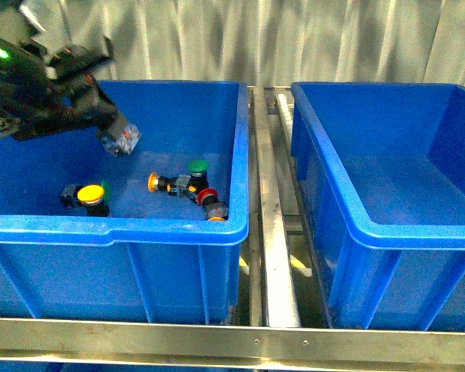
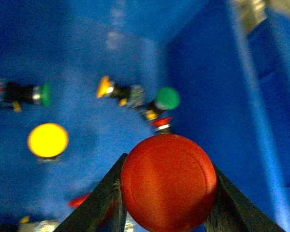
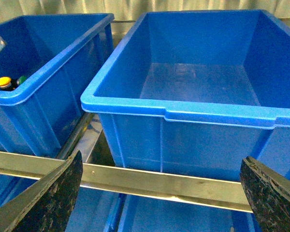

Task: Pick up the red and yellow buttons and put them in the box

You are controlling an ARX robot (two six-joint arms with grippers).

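Your left tool (image 2: 167, 164) is clenched on a red button (image 2: 168, 186), whose domed cap fills the gap between the fingers (image 2: 99, 200). You hold it over the floor of the left bin (image 1: 170, 225). On that floor lie a yellow button (image 1: 91, 193), an orange-capped button (image 1: 153, 182), a green button (image 1: 198, 166) and a second red button (image 1: 208, 195). Your right tool (image 3: 160, 166) is released, its fingers spread wide, low in front of the box (image 3: 183, 116), which stands just beside the left bin, to its right.
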